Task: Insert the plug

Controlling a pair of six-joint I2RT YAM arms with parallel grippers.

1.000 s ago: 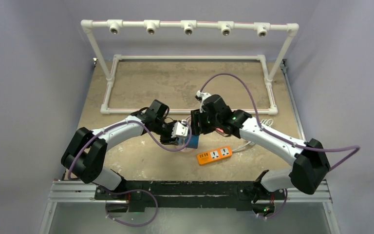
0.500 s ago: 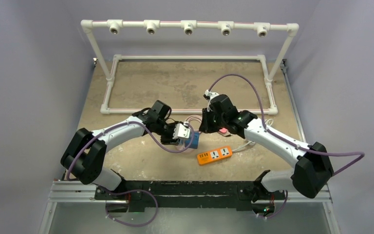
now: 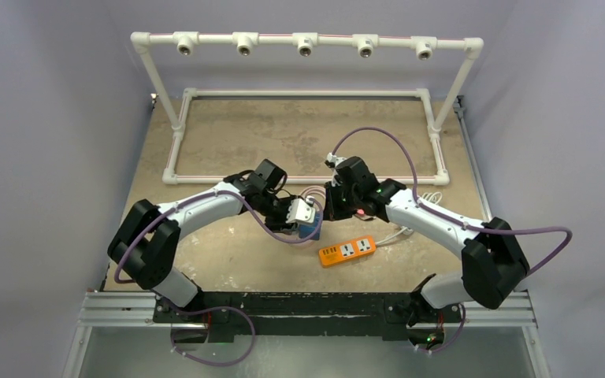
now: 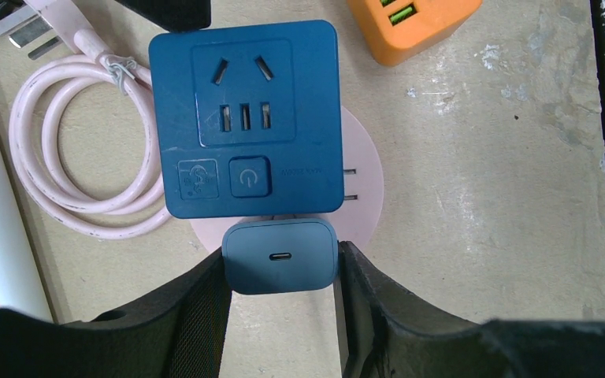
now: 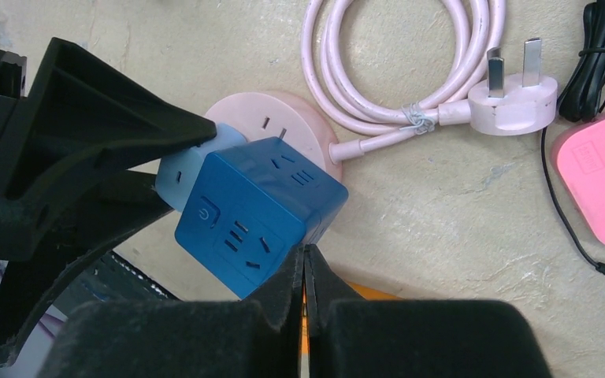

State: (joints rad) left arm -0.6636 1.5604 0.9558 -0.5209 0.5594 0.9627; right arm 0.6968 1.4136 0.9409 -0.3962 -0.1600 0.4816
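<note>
My left gripper is shut on a small blue charger plug with a USB-C port facing the camera. The plug sits flush against one side of the blue cube socket; its prongs are hidden. The cube rests on a round pink socket. My right gripper is shut with nothing between its pads, and its tips touch the cube on the side opposite the plug. From above, the left gripper and the right gripper meet at the cube.
An orange power strip lies just right of the cube. A coiled pink cable with a three-pin plug lies behind it, next to a pink device and a black cord. A white pipe frame spans the table's far half.
The right gripper has closed from open and drawn slightly right of the cube. The left gripper has shifted a little right with the plug.
</note>
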